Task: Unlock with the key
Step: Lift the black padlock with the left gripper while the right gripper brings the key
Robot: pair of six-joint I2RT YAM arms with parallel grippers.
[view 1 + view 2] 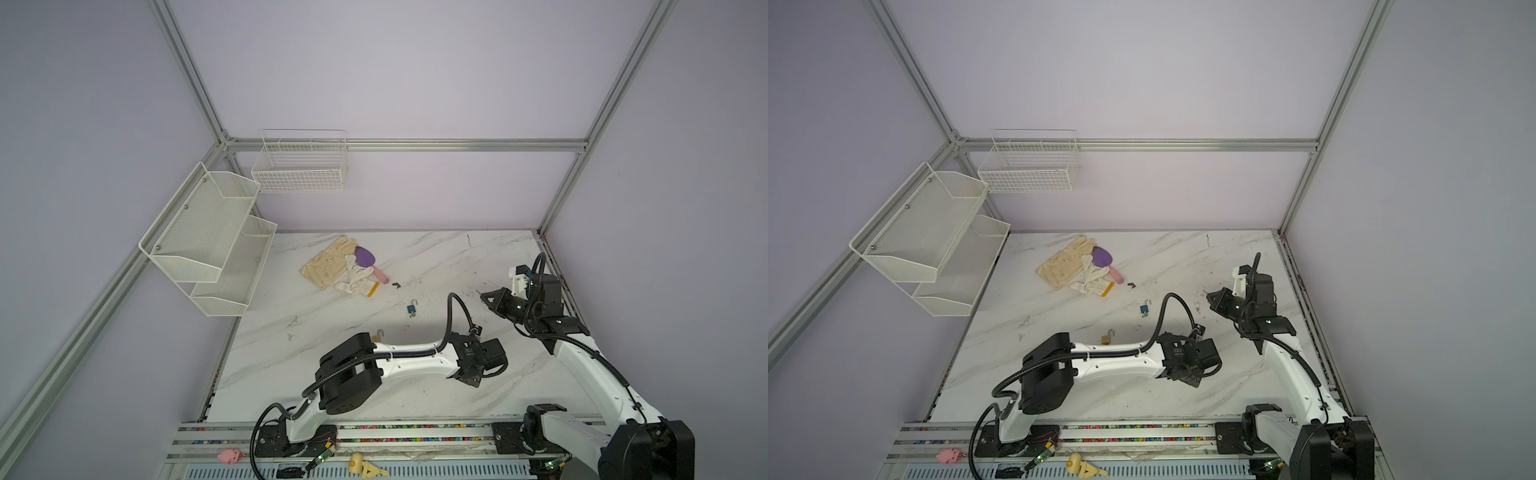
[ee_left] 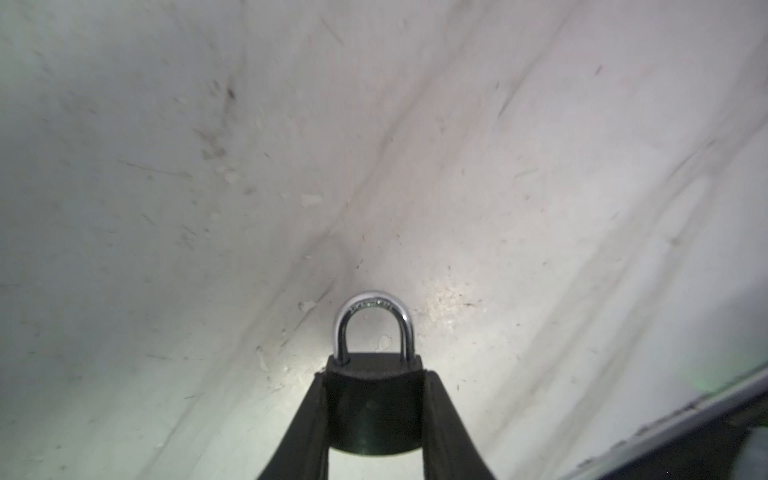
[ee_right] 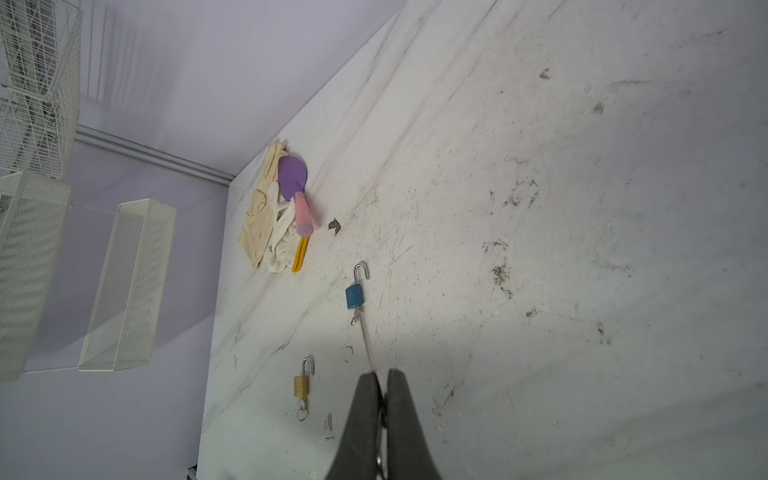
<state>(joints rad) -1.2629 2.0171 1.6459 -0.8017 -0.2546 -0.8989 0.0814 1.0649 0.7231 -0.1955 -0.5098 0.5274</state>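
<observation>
In the left wrist view my left gripper (image 2: 374, 374) is shut on a black padlock (image 2: 374, 399); both jaws press its sides, and its silver shackle (image 2: 374, 320) is closed. In both top views this gripper (image 1: 467, 380) (image 1: 1187, 380) points down at the table's front middle and hides the lock. My right gripper (image 3: 382, 376) is shut on a thin metal key (image 3: 365, 340) whose blade sticks out past the fingertips. In both top views the right gripper (image 1: 484, 296) (image 1: 1209, 297) hangs over the right side of the table, well apart from the left one.
A blue padlock (image 1: 411, 308) (image 3: 354, 296) and a brass padlock (image 1: 1106, 338) (image 3: 301, 385) lie on the table with their shackles open. Gloves (image 1: 328, 266) and a purple-and-pink paddle (image 1: 368, 259) lie further back. A mesh shelf (image 1: 208, 241) and a wire basket (image 1: 301, 166) hang on the left.
</observation>
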